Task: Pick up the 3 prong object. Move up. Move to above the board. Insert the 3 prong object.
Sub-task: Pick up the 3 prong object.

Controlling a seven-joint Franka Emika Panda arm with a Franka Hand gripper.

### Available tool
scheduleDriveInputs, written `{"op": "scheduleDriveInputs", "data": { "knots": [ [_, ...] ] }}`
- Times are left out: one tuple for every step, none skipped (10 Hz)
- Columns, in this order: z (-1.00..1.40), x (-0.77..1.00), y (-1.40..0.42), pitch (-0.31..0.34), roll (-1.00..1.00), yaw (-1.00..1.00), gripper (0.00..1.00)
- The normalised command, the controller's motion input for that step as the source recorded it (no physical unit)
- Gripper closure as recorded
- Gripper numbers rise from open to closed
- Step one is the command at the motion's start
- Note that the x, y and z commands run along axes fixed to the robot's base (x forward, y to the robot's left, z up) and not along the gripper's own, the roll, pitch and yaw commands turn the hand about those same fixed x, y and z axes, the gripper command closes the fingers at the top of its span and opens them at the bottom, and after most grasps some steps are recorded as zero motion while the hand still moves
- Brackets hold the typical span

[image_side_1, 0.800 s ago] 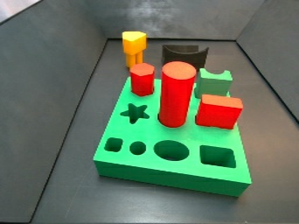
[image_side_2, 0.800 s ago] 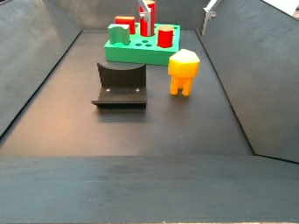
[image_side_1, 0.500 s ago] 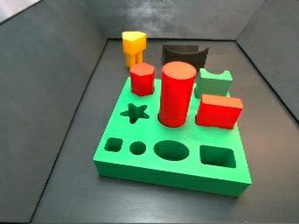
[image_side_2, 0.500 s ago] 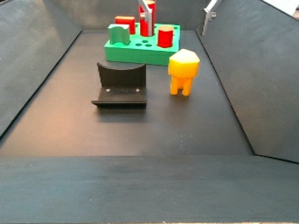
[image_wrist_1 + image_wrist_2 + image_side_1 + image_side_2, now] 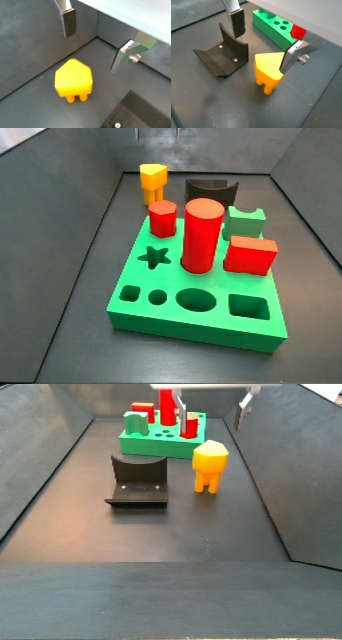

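While my tool [image 5: 264,41] hangs with fingers spread above the 3 prong object [image 5: 268,71], touching nothing, that peg stands upright on the floor beside the fixture [image 5: 221,56].

Since the earlier pictures the gripper [image 5: 207,392] has shifted at the top edge of a side view, its silver fingers [image 5: 249,396] now showing differently above the board [image 5: 150,441] at the far end of the floor.
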Motion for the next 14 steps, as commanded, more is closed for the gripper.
{"op": "scheduleDriveInputs", "data": {
  "knots": [
    [-0.46,-0.02,-0.05,0.000,-0.08,-0.08,0.00],
    [-0.41,-0.17,0.00,0.000,-0.08,-0.04,0.00],
    [-0.35,-0.11,-0.03,0.000,-0.11,0.00,0.00],
    [-0.33,0.00,-0.03,0.000,-0.14,0.03,0.00],
    [-0.37,0.00,-0.11,0.031,-0.09,0.15,0.00],
    [-0.38,0.00,-0.17,0.050,-0.07,0.12,0.00],
    [-0.33,0.00,-0.19,0.041,-0.09,0.05,0.00],
    [-0.30,0.00,-0.16,0.033,-0.09,0.03,0.00],
    [-0.29,0.00,-0.10,0.007,-0.08,0.00,0.00],
    [-0.31,0.00,-0.03,0.000,-0.05,0.00,0.00],
    [-0.35,0.00,0.00,0.010,0.00,0.00,0.00],
    [-0.36,-0.09,-0.09,0.004,0.13,0.19,0.00],
    [-0.34,-0.04,-0.11,0.027,0.15,0.14,0.00],
    [-0.22,0.00,-0.01,0.024,0.07,0.08,0.00]
  ]
}}
